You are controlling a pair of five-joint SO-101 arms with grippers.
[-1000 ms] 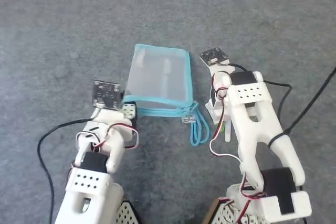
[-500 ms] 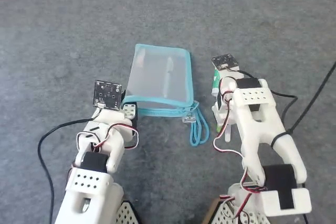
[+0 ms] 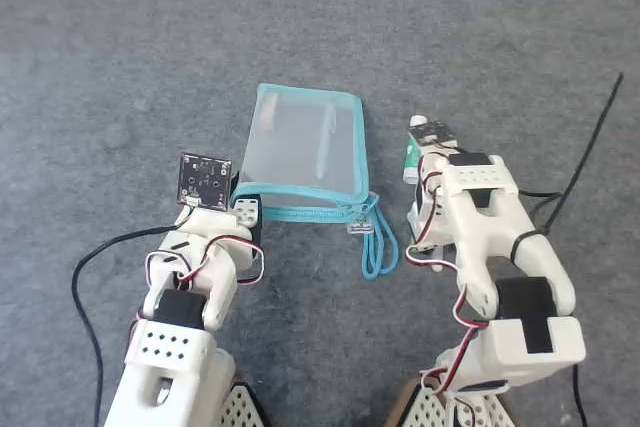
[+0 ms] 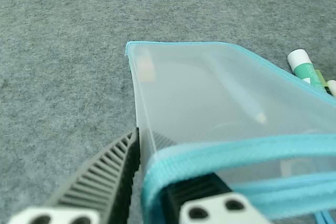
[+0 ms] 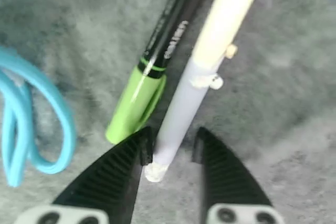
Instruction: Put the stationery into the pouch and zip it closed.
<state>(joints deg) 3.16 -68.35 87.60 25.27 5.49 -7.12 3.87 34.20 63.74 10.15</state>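
Lying between right jaws: white pen (image 5: 182,106)

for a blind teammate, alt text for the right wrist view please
The open right gripper straddles the end of a white pen lying on grey carpet. A black marker with a green cap lies beside it, a blue cord loop beyond.

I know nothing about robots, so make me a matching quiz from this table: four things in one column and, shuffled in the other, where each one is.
Things
1. pouch
2. white pen
3. green-capped marker
4. blue cord loop

Places
A. between the open fingers of the right gripper
B. lying alongside the pen, outside those fingers
C. lying just off the pouch's corner
D. pinched at one corner by the left gripper

Pairs: 1-D, 2-A, 3-B, 4-C
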